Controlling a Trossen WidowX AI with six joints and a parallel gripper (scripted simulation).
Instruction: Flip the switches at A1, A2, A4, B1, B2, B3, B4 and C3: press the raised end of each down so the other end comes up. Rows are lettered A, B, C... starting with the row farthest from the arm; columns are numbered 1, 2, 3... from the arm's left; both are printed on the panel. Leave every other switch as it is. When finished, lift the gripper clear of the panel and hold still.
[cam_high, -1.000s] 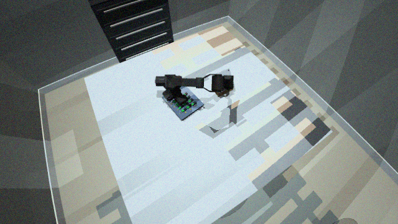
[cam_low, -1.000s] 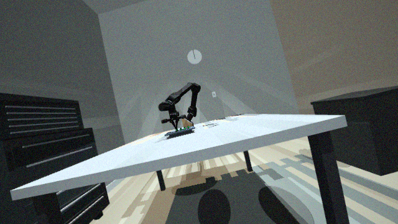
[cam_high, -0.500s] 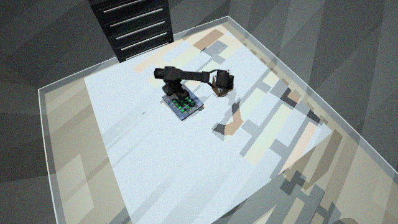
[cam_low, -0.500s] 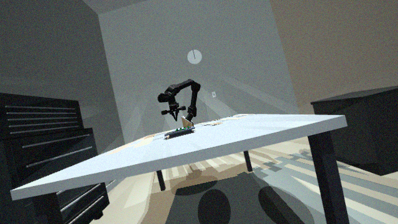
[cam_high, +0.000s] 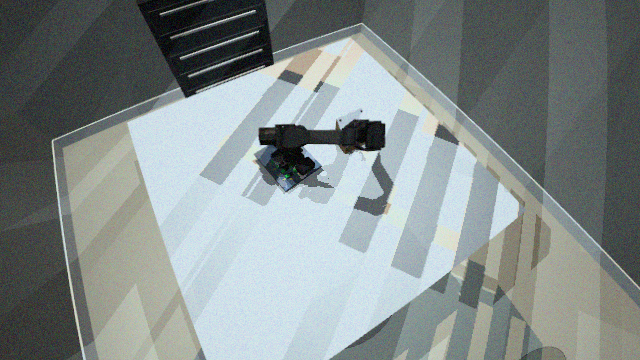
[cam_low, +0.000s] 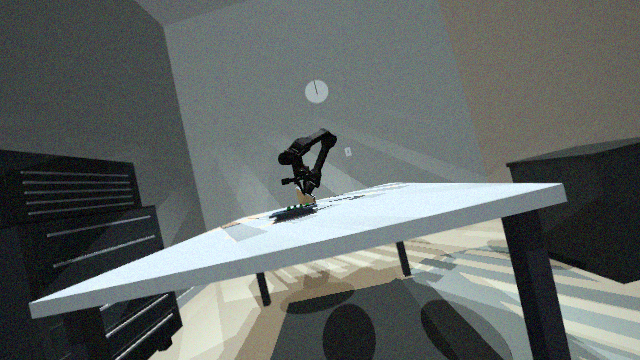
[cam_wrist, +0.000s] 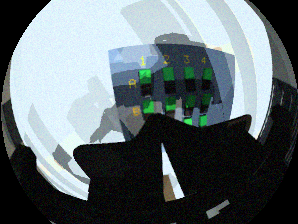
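The closed fingertips of the gripper stood over the switch panel (cam_high: 286, 185) (cam_low: 292, 212) (cam_wrist: 172, 52), on the arm side of row A.

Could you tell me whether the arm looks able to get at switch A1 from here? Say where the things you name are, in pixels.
Probably yes: the arm (cam_high: 320, 137) (cam_low: 322, 162) already reaches over the panel (cam_high: 286, 184) (cam_wrist: 175, 54), and nothing visibly covers switch A1 (cam_wrist: 145, 82).

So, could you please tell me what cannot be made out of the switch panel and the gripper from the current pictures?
- Lower rows of the dark blue switch panel: wrist view, hidden behind the black gripper.
- Row and column markings: top view, too small, partly covered by the arm.
- Which switch ends are raised: exterior view, too small and edge-on.
- Whether the fingertips touch a switch: wrist view, the gripper itself blocks it.
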